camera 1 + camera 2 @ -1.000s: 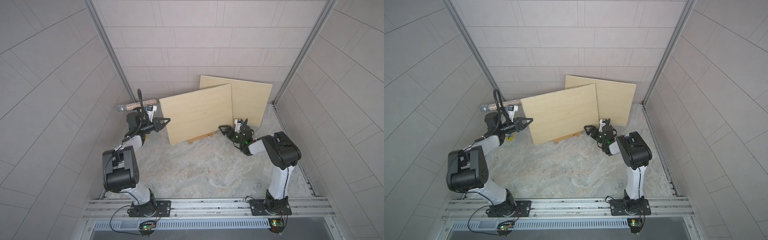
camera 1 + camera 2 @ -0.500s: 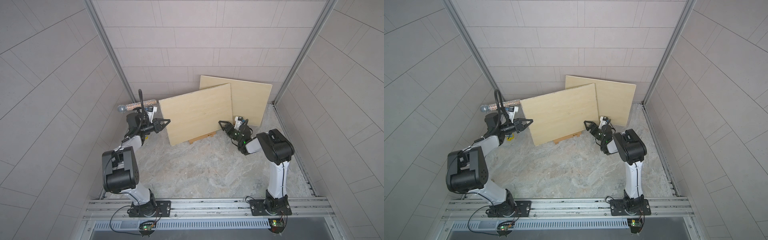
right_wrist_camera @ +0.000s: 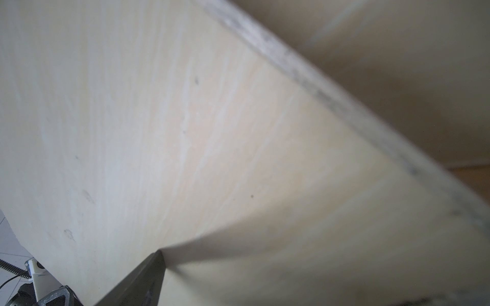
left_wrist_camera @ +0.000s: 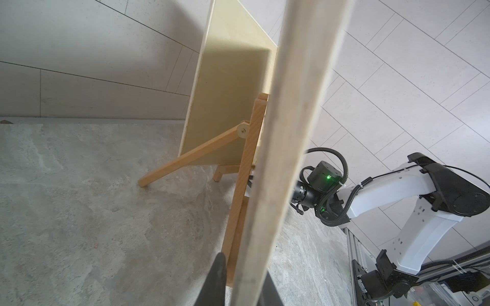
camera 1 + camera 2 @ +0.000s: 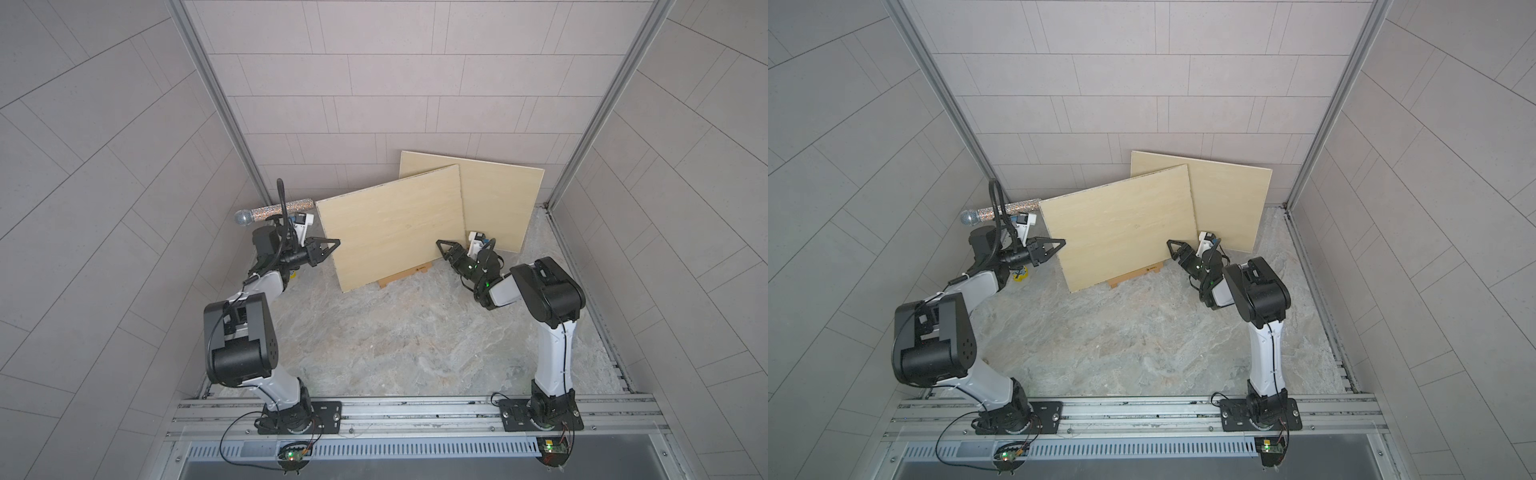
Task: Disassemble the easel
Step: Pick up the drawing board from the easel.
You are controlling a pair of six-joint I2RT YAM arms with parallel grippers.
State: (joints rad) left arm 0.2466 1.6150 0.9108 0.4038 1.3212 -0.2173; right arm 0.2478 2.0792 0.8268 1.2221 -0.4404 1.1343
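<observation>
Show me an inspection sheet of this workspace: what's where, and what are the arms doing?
Surface: marbled grey floor, no spills seen.
Job's things: front board rests on the wooden easel; rear board leans behind it.
Clutter: glittery microphone in the back corner; small yellow item beside the left arm.
End effectors: left end effector open around the front board's edge; right end effector open at the opposite edge.
Cables: black hose arches above the left arm.
Surroundings: tiled walls on three sides; metal rail in front.

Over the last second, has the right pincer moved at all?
Yes. The right pincer has slid toward the front board, away from the rear board.
</observation>
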